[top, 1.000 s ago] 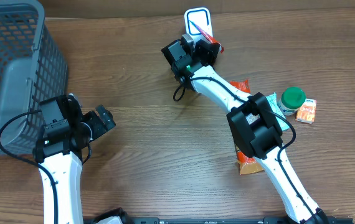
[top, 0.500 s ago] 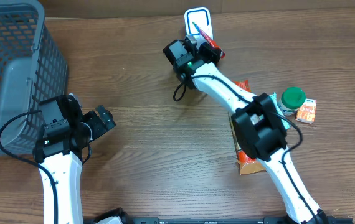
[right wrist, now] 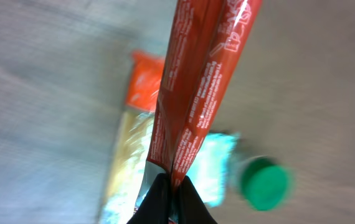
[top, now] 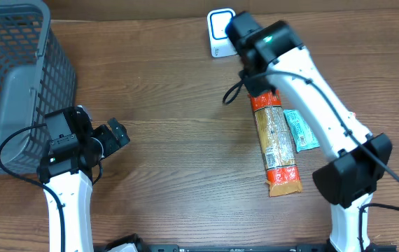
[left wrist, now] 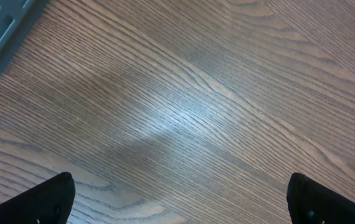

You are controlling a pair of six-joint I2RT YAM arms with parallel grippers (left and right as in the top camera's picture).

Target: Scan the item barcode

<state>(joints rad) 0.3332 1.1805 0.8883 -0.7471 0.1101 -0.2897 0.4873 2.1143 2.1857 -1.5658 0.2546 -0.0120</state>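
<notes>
The right gripper (right wrist: 171, 198) is clamped on the end of a thin red foil packet (right wrist: 196, 81), near the white, blue-framed scanner block (top: 218, 31). The left gripper (left wrist: 180, 200) hangs spread and empty. Held by its edge, the packet may twist and turn its barcode away.

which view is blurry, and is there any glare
Right wrist view: table and green cap smeared, red packet fairly sharp. Left wrist view: crisp grain, pale glare patch mid-frame. Overhead view: sharp except for the blurred right arm, evenly lit.
</notes>
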